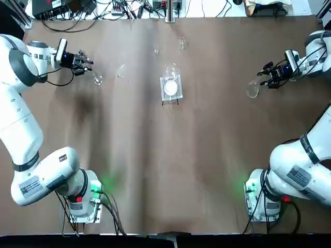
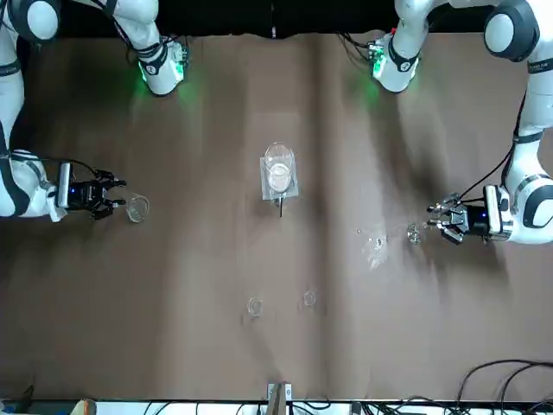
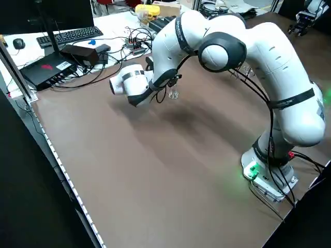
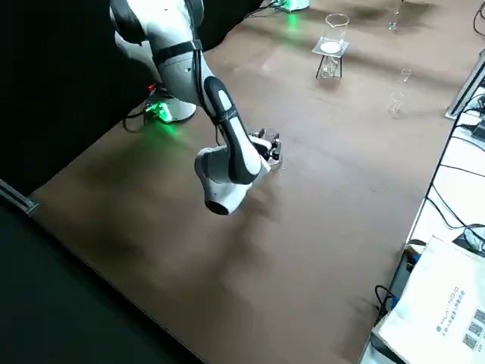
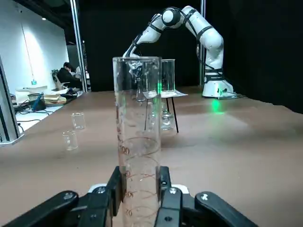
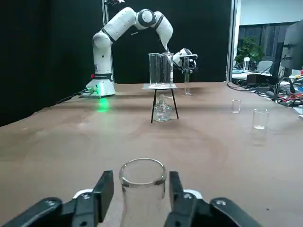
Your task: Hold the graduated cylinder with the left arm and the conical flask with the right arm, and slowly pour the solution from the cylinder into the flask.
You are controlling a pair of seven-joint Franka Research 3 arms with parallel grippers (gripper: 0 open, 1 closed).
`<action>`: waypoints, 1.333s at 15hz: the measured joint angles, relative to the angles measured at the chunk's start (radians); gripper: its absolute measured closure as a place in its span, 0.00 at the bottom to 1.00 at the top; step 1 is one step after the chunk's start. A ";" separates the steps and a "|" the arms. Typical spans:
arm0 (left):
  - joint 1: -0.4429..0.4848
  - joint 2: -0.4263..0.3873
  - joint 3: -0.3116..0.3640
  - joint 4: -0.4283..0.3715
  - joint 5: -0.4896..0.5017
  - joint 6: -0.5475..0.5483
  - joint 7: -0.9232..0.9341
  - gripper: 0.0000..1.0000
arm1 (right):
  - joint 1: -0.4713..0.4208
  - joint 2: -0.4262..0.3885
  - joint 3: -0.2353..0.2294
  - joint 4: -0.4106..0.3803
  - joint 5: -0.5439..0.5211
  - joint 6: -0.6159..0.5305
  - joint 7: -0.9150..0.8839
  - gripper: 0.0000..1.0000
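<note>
The graduated cylinder stands upright between the fingers of my left gripper, whose pads press its sides low down. From above its foot shows beside the left gripper at the far left of the table, and it also appears across the table and from the side. The conical flask stands at the far right. My right gripper is open, its fingers on either side of the flask's neck with a thin gap on each side.
An empty glass beaker on a wire stand occupies the table's middle. Small beakers sit farther back, and a tiny glass piece lies near the cylinder. Cables and electronics line the far edge.
</note>
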 joint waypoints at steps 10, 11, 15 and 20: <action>0.001 -0.088 -0.110 0.021 -0.004 0.001 -0.189 0.66 | 0.014 -0.001 0.000 0.018 0.001 0.014 -0.004 0.61; 0.000 -0.104 -0.125 0.021 -0.004 0.007 -0.206 0.66 | 0.018 -0.002 0.000 0.024 0.001 0.014 -0.004 0.61; -0.004 -0.158 -0.202 0.022 -0.004 0.046 -0.271 0.66 | 0.024 -0.017 0.000 0.042 0.001 0.014 0.013 0.61; -0.075 -0.238 -0.228 0.022 -0.004 0.100 -0.355 0.66 | 0.049 -0.068 0.000 0.067 0.001 0.014 0.091 0.61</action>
